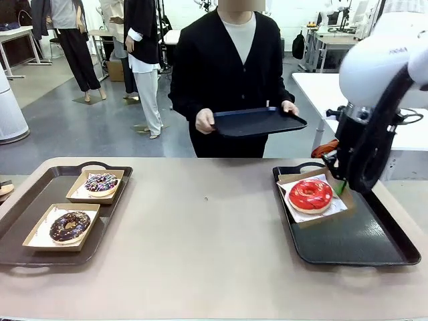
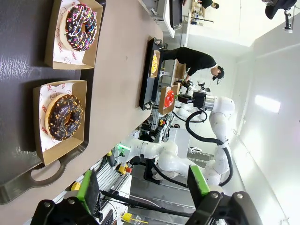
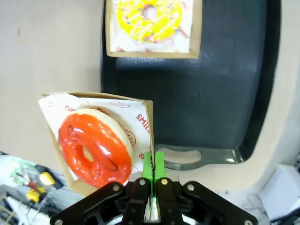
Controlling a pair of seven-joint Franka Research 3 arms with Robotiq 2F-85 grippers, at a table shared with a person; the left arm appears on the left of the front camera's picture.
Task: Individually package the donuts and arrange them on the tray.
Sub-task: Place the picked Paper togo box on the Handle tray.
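My right gripper point(image 1: 338, 179) point(image 3: 153, 165) is shut on the rim of a cardboard box point(image 1: 319, 215) point(image 3: 147, 117) that holds the red-glazed donut point(image 1: 310, 194) point(image 3: 93, 146). The box hangs tilted in the air over the left edge of the dark right tray point(image 1: 361, 241) point(image 3: 225, 93). Further along that tray the yellow-iced donut point(image 3: 149, 18) lies in its own box. On the left tray point(image 1: 40, 194) point(image 2: 18, 56), the drizzled donut point(image 1: 101, 182) point(image 2: 80, 26) and the dark chocolate sprinkled donut point(image 1: 69, 226) point(image 2: 64, 117) each lie in a box. My left gripper point(image 2: 143, 187) hangs open, well clear of them.
Across the table a person holds another dark tray point(image 1: 257, 122) in both hands at waist height. The tan tabletop point(image 1: 200, 234) between the two trays is bare. Other people stand farther back in the room.
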